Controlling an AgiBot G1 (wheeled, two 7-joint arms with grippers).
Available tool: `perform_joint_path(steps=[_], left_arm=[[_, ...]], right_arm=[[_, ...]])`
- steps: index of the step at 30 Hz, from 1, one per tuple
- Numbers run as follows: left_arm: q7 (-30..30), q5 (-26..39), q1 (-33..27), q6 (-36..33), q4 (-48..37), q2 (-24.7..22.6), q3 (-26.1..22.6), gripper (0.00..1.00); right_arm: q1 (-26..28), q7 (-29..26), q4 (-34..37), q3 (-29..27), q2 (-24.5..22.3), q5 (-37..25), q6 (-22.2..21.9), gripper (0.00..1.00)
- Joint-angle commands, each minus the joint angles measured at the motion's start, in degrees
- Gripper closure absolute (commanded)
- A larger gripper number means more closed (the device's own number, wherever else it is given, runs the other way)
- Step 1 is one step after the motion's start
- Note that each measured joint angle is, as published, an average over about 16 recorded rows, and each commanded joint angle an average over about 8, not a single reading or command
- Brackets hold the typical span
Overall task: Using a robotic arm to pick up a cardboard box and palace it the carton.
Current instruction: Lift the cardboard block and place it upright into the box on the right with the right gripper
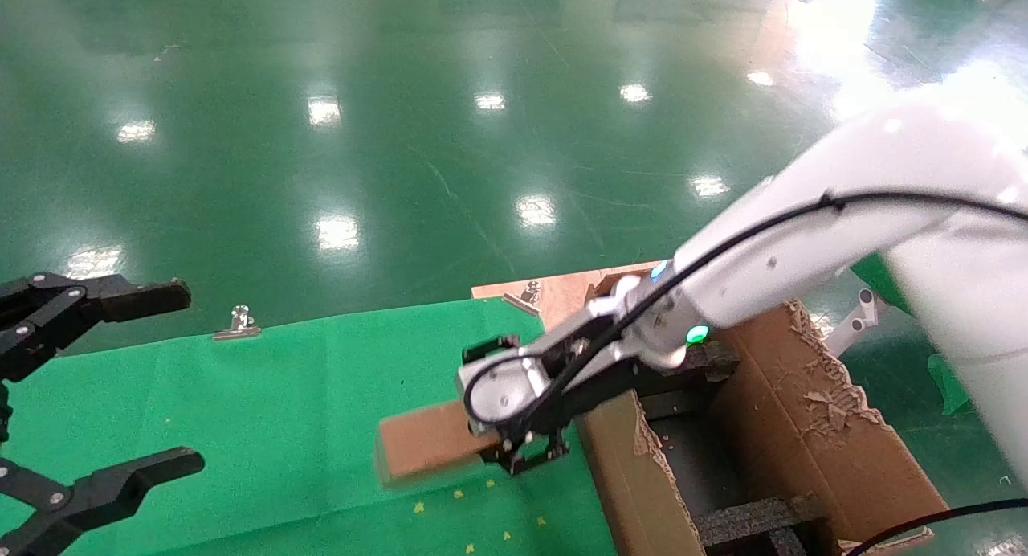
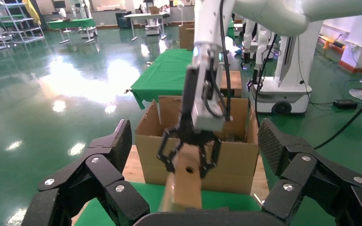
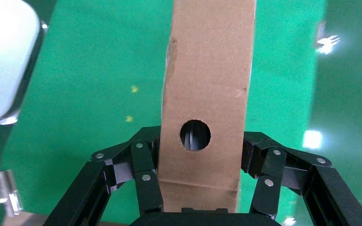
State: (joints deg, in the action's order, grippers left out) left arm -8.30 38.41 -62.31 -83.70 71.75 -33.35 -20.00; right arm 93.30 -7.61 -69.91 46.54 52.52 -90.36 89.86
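The box is brown, long and narrow. It has a small round hole in one narrow side. That side faces the right wrist camera, and the hole looks dark inside. The cardboard has a few small dents and a rough edge down one side.

The right claw holds the box by one end. Its black fingers press on both flat sides, just next to the hole. The rest of the box sticks out past the claw, over the green cloth on the table. In the left wrist view the box looks lifted up, with the claw gripping it from above. I cannot tell if its far end touches the cloth.

The white arm reaches in from the right side. It has a green light near the wrist and a black cable running along it.

The carton is big and brown, with torn, ragged flaps. It stands just beside the claw, at the right end of the table. Black foam sits inside it. The box is near the carton's wall but not in it.

The left claw hangs over the left end of the table. It is wide open and holds nothing.

A small metal clip sits on the far edge of the cloth.
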Motion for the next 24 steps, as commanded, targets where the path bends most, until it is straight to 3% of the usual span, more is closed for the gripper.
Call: perform_joint_path(steps=[1,13,24], left_arm=[[0.0,0.0,0.0,0.0,0.0,0.0,0.0,0.0],[0.0,0.0,0.0,0.0,0.0,0.0,-0.01,0.0],[0.0,-0.01,0.0,0.0,0.0,0.0,-0.01,0.0]], right_arm=[[1.66,0.88,1.31,-0.5,-0.01,1.23,0.59,1.0],[20.31,8.73,11.46,9.28,-2.74,12.82,1.75,1.0],[29.54,12.36,15.6,23.32,-6.42,22.64,1.84,1.0]])
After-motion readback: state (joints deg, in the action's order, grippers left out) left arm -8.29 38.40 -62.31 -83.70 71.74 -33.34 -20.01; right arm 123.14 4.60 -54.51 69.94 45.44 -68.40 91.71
